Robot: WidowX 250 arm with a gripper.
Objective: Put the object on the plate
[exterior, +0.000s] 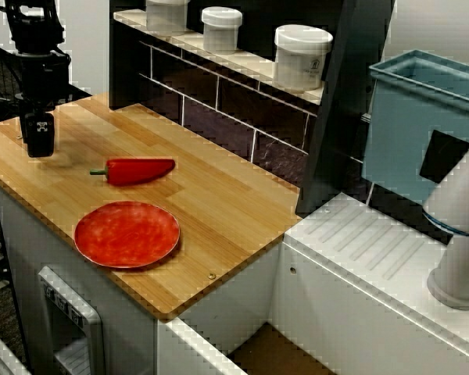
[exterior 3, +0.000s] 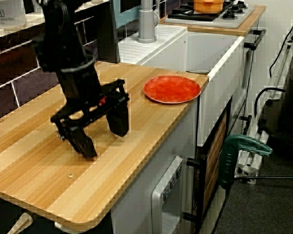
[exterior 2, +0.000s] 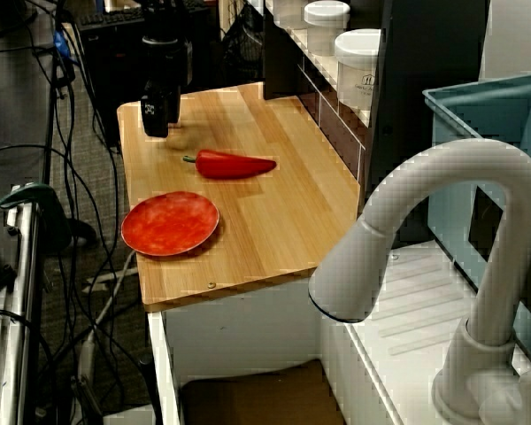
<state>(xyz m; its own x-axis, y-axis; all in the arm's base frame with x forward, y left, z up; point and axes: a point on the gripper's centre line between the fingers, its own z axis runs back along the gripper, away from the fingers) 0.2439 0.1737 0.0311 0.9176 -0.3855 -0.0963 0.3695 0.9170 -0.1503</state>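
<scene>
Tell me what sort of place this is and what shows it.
Most likely a toy or mock kitchen used as a robot test bench. A wooden counter meets a white sink with a faucet, a stove carries an orange pot, and cables trail beside it.

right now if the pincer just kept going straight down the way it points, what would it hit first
Most likely the bare wooden countertop. The pincer points down with its fingers spread, holding nothing, and the red pepper lies off to one side of it, apart. Depth is hard to judge, but nothing shows beneath it.
</scene>
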